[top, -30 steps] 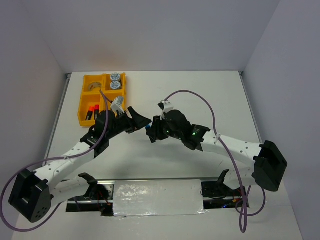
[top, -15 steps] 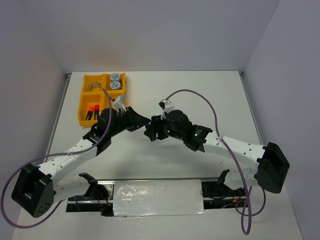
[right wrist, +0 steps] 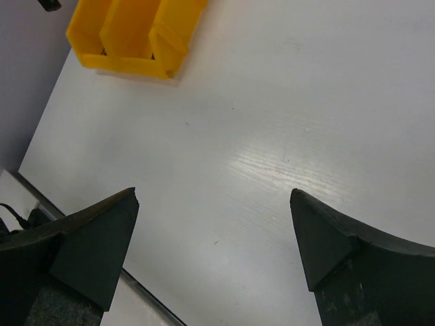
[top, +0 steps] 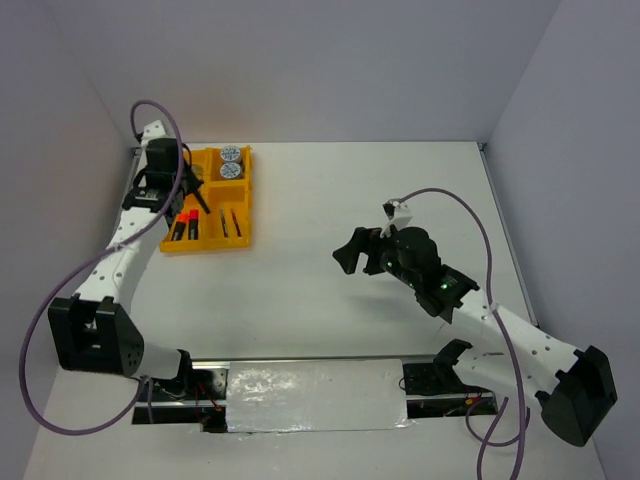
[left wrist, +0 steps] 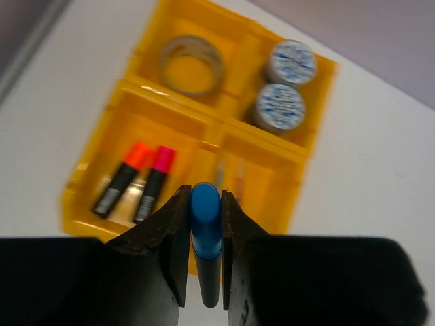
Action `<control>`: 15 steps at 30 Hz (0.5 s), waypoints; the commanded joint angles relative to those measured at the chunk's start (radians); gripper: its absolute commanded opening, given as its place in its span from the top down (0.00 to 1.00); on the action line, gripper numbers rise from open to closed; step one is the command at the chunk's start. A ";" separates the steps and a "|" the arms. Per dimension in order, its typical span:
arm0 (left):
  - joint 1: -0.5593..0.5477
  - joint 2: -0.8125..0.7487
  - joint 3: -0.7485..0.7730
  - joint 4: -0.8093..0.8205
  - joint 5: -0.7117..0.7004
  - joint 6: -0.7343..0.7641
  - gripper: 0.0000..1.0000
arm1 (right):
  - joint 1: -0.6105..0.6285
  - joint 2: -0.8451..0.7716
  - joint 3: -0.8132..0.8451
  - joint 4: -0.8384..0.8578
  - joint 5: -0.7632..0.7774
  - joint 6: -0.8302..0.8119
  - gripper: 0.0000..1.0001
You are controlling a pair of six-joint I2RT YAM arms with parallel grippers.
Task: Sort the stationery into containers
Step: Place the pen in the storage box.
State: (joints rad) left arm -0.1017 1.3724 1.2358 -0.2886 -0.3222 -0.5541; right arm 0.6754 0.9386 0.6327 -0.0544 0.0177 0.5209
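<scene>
Last highlighter nearly sorted.
Left fingers (left wrist: 173, 238) grip the blue-capped highlighter (left wrist: 205, 217) above the yellow tray (left wrist: 272, 176) at ten o'clock, everything else seemingly binned; right fingers (right wrist: 88, 238) gape empty.

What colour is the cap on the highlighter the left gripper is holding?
Blue cap, clearest in the left wrist view.

The right gripper (right wrist: 213, 197) hung above a white table (right wrist: 285, 102). Its two dark fingers (right wrist: 95, 238) were spread wide apart at the lower corners of the view, and only tabletop showed between them. Well ahead of the gripper, on the side of the finger at the view's left, sat a yellow tray (right wrist: 129, 34), partly cut off, with its compartments' contents out of sight. The table's edge ran close by that same finger.
</scene>
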 commanded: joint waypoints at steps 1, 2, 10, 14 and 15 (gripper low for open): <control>0.124 0.060 0.062 -0.088 -0.047 0.120 0.91 | -0.008 -0.053 -0.007 -0.019 -0.044 -0.061 0.00; 0.167 0.071 0.076 -0.074 -0.023 0.138 0.89 | -0.007 -0.061 -0.007 -0.025 -0.051 -0.074 0.00; 0.207 0.192 0.057 0.110 0.012 0.353 0.78 | -0.010 -0.090 -0.024 -0.033 -0.131 -0.099 0.00; 0.212 0.255 0.044 0.163 0.021 0.350 0.74 | -0.010 -0.116 -0.013 -0.048 -0.153 -0.108 0.00; 0.212 0.273 0.047 0.172 0.025 0.359 0.68 | -0.010 -0.126 -0.011 -0.056 -0.154 -0.116 0.00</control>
State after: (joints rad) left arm 0.1043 1.6154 1.2877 -0.2066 -0.3103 -0.2428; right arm 0.6693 0.8566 0.6125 -0.1005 -0.1024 0.4397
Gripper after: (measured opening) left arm 0.317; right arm 0.996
